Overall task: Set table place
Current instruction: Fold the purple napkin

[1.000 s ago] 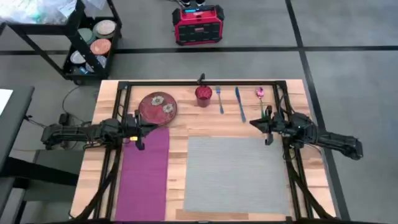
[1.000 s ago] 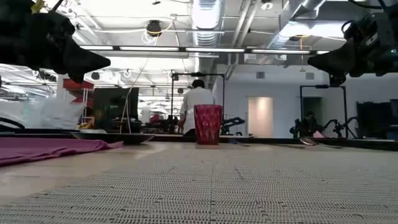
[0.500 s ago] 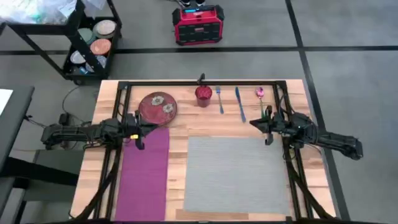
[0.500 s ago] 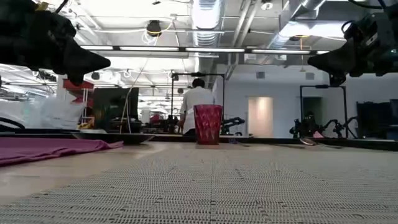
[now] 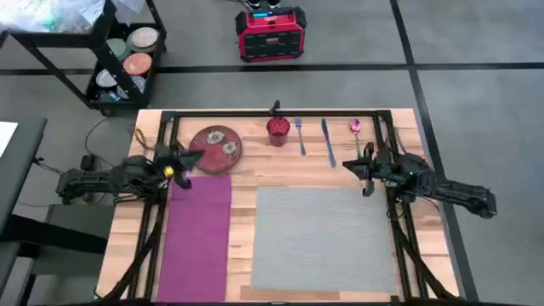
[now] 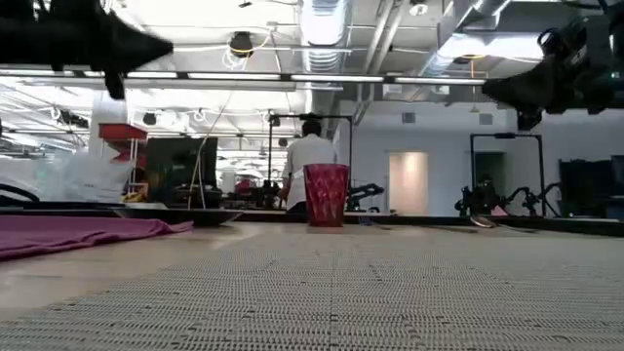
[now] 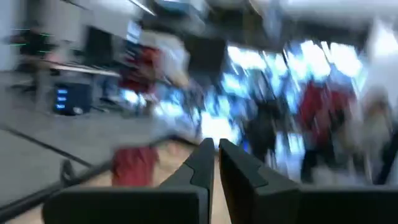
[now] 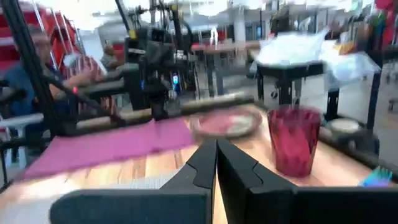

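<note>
The grey placemat lies flat on the wooden table, with a magenta napkin to its left. Along the far edge stand a dark red plate, a red cup, a blue fork, a blue knife and a pink spoon. My left gripper hangs shut in the air, over the napkin's far end beside the plate. My right gripper hangs shut above the placemat's far right corner, near the knife. In the right wrist view the cup and plate show ahead.
A black shelf cart with dishes stands off the table's far left corner, and a red box sits on the floor behind the table. People show in the room beyond. Black frame bars run along the table's edges.
My left gripper has risen and drawn back toward the table's left and far edges, from over the napkin's far end to beside the plate, turning as it went. It stays shut. The things on the table have kept still.
</note>
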